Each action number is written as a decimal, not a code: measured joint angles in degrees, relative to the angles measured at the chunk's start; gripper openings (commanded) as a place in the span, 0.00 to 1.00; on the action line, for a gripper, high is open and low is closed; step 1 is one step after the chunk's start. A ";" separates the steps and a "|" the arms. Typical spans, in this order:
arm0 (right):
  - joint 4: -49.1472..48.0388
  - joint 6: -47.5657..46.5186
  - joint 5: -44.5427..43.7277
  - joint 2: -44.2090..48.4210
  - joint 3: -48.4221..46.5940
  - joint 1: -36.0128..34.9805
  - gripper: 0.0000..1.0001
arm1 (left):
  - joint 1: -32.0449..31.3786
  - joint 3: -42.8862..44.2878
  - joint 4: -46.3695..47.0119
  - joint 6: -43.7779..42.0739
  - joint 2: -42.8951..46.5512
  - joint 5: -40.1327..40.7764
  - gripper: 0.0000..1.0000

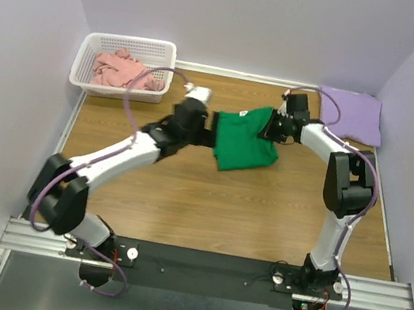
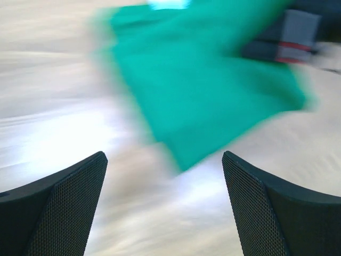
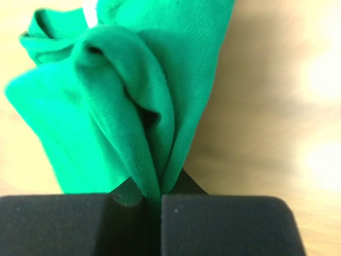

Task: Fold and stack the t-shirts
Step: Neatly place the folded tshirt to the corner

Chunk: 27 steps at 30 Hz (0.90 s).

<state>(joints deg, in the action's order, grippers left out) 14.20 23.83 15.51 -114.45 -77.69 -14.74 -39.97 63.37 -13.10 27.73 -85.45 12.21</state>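
Observation:
The green t-shirt (image 1: 243, 139) lies partly folded mid-table. My right gripper (image 1: 271, 126) is shut on a pinched fold at its right edge; in the right wrist view the cloth (image 3: 128, 112) bunches up between the closed pads (image 3: 213, 224). My left gripper (image 1: 205, 127) is at the shirt's left edge, open and empty; in the blurred left wrist view the green cloth (image 2: 202, 90) lies ahead of the spread fingers (image 2: 69, 208). The lavender t-shirt (image 1: 350, 114) lies folded at the far right. The salmon pink t-shirt (image 1: 122, 69) is crumpled in the basket.
The white lattice basket (image 1: 89, 50) stands at the far left corner. Pale walls close the table on three sides. Bare wooden tabletop (image 1: 221, 214) stretches in front of the green shirt.

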 measured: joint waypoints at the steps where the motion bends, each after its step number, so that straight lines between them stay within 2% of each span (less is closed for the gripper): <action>1: 2.25 -2.56 -3.10 -0.83 -3.39 0.20 0.01 | 3.19 -1.60 0.04 -0.57 2.16 -0.28 0.96; 2: 4.31 -4.87 -6.16 -2.14 -7.58 0.55 0.01 | 6.80 -3.23 0.11 -0.96 4.66 -0.33 0.96; 7: 10.97 -15.41 -18.97 -8.48 -21.57 2.73 0.01 | 14.16 -11.41 0.31 -2.43 12.81 -2.62 0.96; 13: 15.56 -28.44 -30.97 -18.99 -39.23 6.99 0.01 | 17.81 -16.37 -1.60 -1.62 15.30 -5.49 0.96; 18: 16.61 -35.32 -36.20 -26.36 -51.10 10.86 0.01 | 17.88 -17.03 -4.02 0.37 15.93 -6.91 0.96; 21: 16.81 -38.47 -38.84 -28.74 -55.06 12.72 0.01 | 17.90 -17.00 -5.60 0.85 15.91 -6.86 0.96; 27: 16.61 -42.84 -41.38 -29.11 -55.98 14.47 0.01 | 17.90 -16.98 -8.44 1.07 15.85 -6.80 0.96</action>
<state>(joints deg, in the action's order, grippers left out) 30.81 -19.00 -25.87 -143.57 -133.67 -0.27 -22.06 46.39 -21.54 28.80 -69.60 5.41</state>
